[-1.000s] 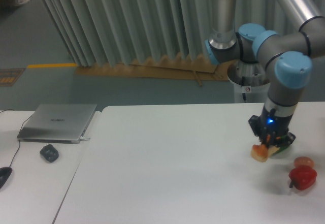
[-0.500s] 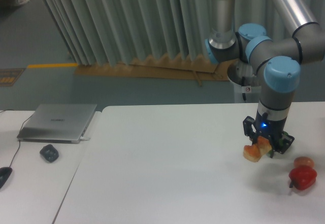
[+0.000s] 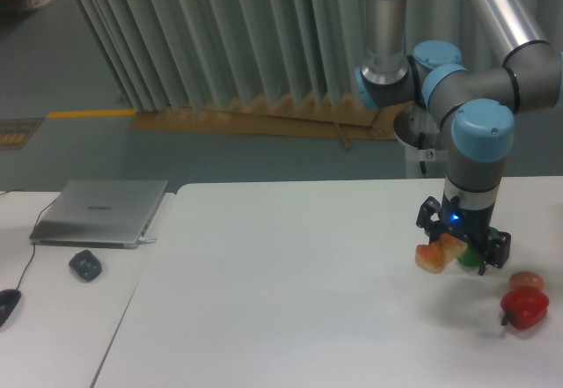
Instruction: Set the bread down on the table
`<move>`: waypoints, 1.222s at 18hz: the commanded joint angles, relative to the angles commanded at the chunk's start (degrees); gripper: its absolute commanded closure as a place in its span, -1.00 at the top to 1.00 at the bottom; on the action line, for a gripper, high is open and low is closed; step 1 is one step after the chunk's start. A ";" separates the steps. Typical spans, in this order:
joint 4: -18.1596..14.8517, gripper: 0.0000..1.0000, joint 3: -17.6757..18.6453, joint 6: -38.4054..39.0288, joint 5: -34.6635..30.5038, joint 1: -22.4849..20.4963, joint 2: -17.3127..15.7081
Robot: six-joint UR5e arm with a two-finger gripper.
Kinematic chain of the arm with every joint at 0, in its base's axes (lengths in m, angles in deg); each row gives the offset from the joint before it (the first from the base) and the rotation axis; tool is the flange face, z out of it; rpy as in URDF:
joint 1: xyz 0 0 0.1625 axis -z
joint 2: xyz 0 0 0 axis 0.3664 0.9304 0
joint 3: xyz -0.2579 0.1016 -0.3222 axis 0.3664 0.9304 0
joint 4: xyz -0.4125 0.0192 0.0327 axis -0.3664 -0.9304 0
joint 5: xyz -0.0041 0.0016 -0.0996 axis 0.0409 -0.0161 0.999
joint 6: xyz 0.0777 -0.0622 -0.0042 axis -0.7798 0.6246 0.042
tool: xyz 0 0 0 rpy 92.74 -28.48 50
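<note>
— Near the table's (image 3: pixel 290 300) right edge, the bread (image 3: pixel 433 255) hangs in the gripper (image 3: pixel 459 252), fingers clamped on one end.

— Risk?

— Released high, it could roll toward the red pepper (image 3: pixel 524 308).

1 bread (image 3: pixel 433 257), 1 red pepper (image 3: pixel 524 307), 1 orange ball (image 3: pixel 526 280), 1 laptop (image 3: pixel 101 211).
</note>
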 joint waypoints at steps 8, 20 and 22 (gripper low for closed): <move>0.35 1.00 -0.53 -0.18 -0.45 -0.09 -0.09; 2.63 1.00 -1.85 -12.57 -7.83 -0.61 0.09; 2.37 1.00 -1.76 -12.83 -7.83 -0.97 -0.61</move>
